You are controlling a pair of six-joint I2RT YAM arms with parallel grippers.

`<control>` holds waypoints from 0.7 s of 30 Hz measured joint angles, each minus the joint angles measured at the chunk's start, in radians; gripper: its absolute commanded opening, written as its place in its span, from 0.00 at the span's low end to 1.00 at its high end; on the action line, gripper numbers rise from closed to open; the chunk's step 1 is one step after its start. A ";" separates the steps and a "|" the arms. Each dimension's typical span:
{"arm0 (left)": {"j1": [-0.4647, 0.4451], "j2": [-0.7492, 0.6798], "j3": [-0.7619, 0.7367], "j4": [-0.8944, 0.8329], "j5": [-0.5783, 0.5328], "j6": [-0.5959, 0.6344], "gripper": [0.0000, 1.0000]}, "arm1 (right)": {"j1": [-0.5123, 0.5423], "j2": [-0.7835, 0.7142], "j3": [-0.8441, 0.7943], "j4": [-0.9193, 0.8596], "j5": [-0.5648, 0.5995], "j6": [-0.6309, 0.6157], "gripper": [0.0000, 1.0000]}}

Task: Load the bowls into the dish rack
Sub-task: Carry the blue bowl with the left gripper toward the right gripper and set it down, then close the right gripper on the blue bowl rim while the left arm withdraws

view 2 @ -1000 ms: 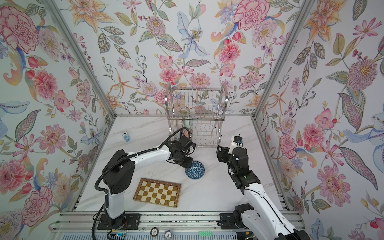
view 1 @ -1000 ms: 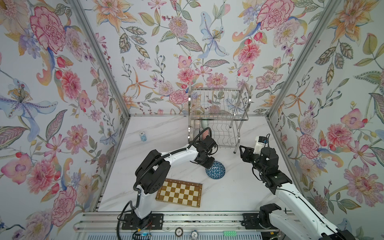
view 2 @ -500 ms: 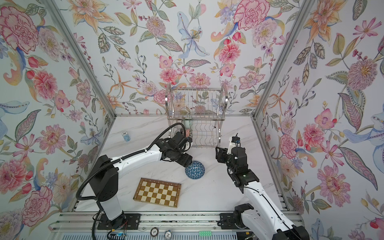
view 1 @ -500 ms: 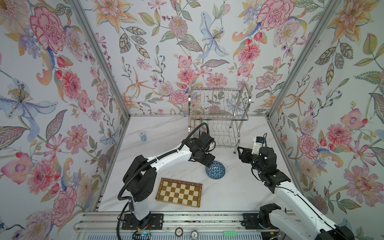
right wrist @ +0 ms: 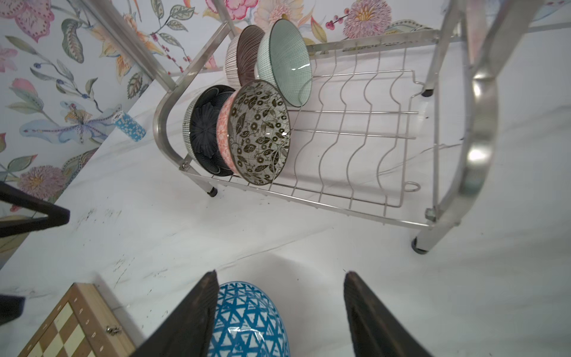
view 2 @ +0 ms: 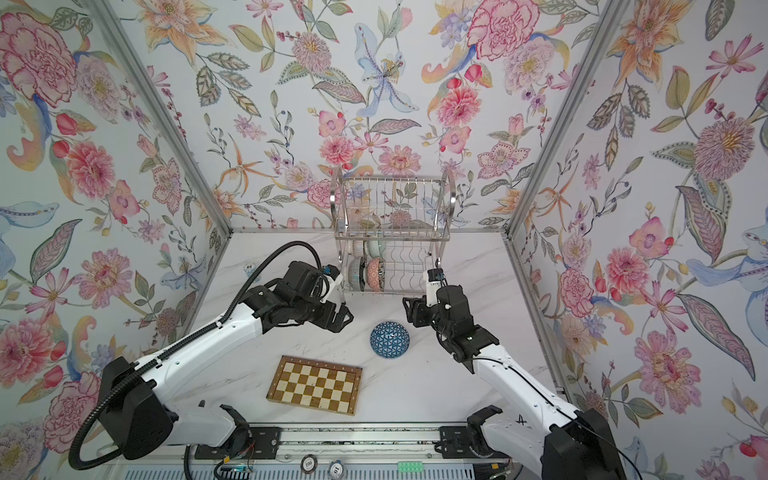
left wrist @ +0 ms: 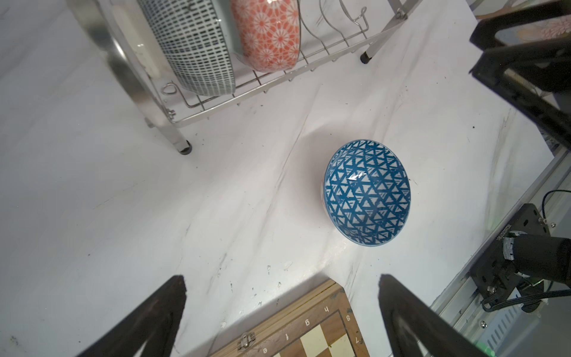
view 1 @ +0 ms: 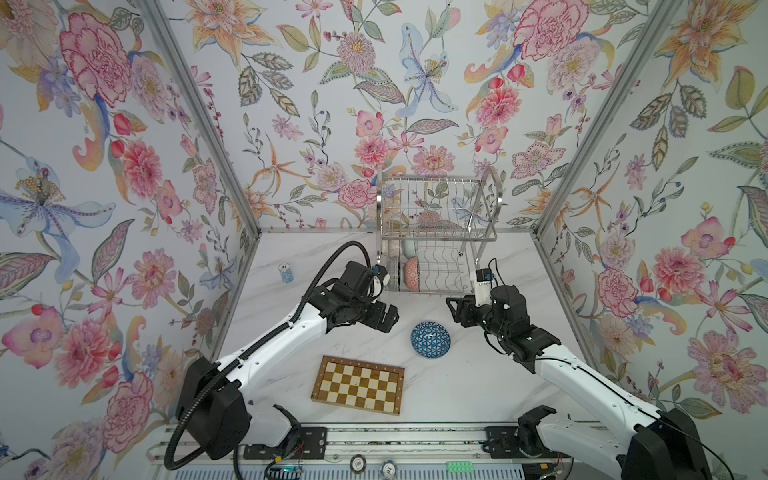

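Four bowls stand on edge in the lower tier of the dish rack (view 1: 436,237) (view 2: 392,237). All sit at its left end, in two pairs.

- Front pair, right wrist view: dark navy petal bowl (right wrist: 207,136) nearest the rack's end frame. Black-and-white floral bowl (right wrist: 259,133) is just beside it, with an orange-red patterned outside.
- Rear pair: striped bowl (right wrist: 241,55), and pale green bowl (right wrist: 285,61) just beside it.
- We see nothing in the remaining wavy slots to the right or on the upper tier.

The blue lattice bowl (view 1: 430,340) (view 2: 389,340) sits upside down on the marble table (view 1: 291,332), in front of the rack and between the two arms.

- Left gripper (view 1: 390,320) (left wrist: 281,281): jaws spread wide, nothing between them. It hangs just left of the blue lattice bowl and clear of it.
- Right gripper (view 1: 455,311) (right wrist: 279,275): jaws parted, less wide than the left, nothing clamped. It hangs near the bowl's far right side. In its wrist view the bowl (right wrist: 247,318) shows partly behind one finger (right wrist: 191,315); we cannot tell if they touch.

The checkered board (view 1: 357,384) lies flat near the front edge. A small blue-and-white cylinder (view 1: 285,272) stands by the left wall.
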 measured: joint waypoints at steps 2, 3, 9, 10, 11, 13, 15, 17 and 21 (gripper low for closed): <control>0.040 -0.035 -0.032 0.008 0.017 0.013 0.99 | 0.030 0.029 0.022 -0.011 -0.016 -0.033 0.66; 0.060 -0.052 -0.047 0.008 0.025 0.019 0.99 | 0.051 0.044 0.034 -0.021 -0.023 -0.053 0.66; 0.243 -0.117 -0.117 0.036 0.113 0.033 0.99 | 0.154 0.135 0.105 -0.089 -0.094 -0.162 0.65; 0.279 -0.118 -0.124 0.040 0.126 0.032 0.99 | 0.166 0.151 0.119 -0.108 -0.108 -0.181 0.64; 0.306 -0.117 -0.129 0.043 0.130 0.032 0.99 | 0.178 0.168 0.134 -0.127 -0.115 -0.198 0.64; 0.367 -0.115 -0.132 0.044 0.146 0.027 0.99 | 0.203 0.203 0.167 -0.175 -0.124 -0.236 0.62; 0.416 -0.114 -0.132 0.058 0.160 0.013 0.99 | 0.227 0.230 0.200 -0.231 -0.126 -0.270 0.61; 0.455 -0.114 -0.132 0.078 0.173 -0.009 0.99 | 0.251 0.251 0.228 -0.283 -0.122 -0.301 0.59; 0.501 -0.114 -0.131 0.108 0.172 -0.057 0.99 | 0.298 0.257 0.253 -0.383 -0.080 -0.356 0.55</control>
